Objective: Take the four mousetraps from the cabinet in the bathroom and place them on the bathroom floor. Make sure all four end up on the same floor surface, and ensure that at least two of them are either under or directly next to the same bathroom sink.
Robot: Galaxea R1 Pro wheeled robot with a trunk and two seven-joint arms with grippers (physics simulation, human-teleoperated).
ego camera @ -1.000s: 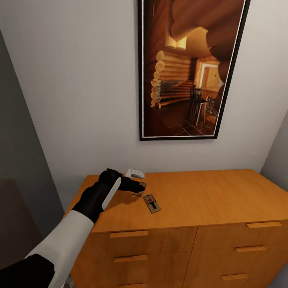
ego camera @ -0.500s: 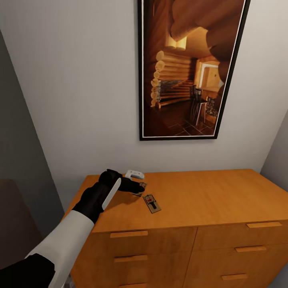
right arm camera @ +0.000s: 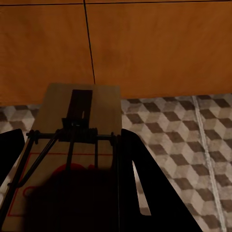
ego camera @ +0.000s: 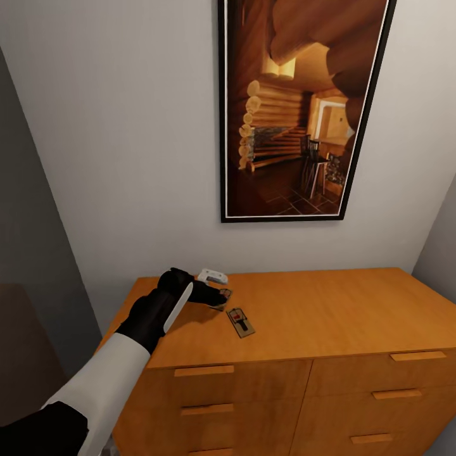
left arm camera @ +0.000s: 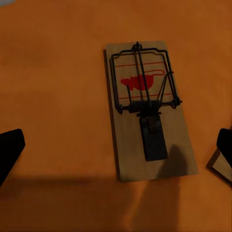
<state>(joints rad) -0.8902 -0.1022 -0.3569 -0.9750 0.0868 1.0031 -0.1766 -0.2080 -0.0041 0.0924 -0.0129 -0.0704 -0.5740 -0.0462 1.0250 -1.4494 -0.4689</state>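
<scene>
Left gripper (ego camera: pixel 221 296) reaching for traps on the cabinet (ego camera: pixel 329 310) top; right one carrying a trap low.

We're hovering the left w/ fingers spread wide over one mousetrap (left arm camera: pixel 147 108), lying flat between them, so they can drop astride it; another mousetrap (ego camera: pixel 240 322) is lying just beside. Right gripper (right arm camera: pixel 72 179) is pinching a third trap (right arm camera: pixel 77 121) above the bathroom floor (right arm camera: pixel 183 140), cabinet front close ahead, prob. so we're freeing it up for setting down.

Low wide wooden cabinet (ego camera: pixel 304 329) fills lower frame; one flat wooden mousetrap (ego camera: pixel 240 322) lies on its top left of centre, another (ego camera: pixel 223 296) just behind; framed picture (ego camera: pixel 303 107) hangs above.
</scene>
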